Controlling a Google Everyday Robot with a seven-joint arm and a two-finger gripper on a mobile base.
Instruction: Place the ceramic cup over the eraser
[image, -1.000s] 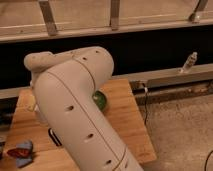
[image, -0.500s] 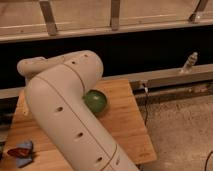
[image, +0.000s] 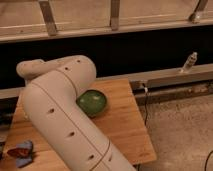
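My white arm (image: 60, 115) fills the middle of the camera view and runs from the bottom up to the back left of the wooden table (image: 125, 125). The gripper is hidden behind the arm near the back left. The ceramic cup and the eraser are hidden or out of view. A green bowl (image: 92, 102) sits on the table just right of the arm.
Blue-and-red flat pieces (image: 21, 152) lie at the table's front left corner. A slim white bottle (image: 189, 62) stands on the metal ledge at the back right. A dark wall and rails run behind the table. Speckled floor lies to the right.
The arm has swung left and down, uncovering more of the green bowl.
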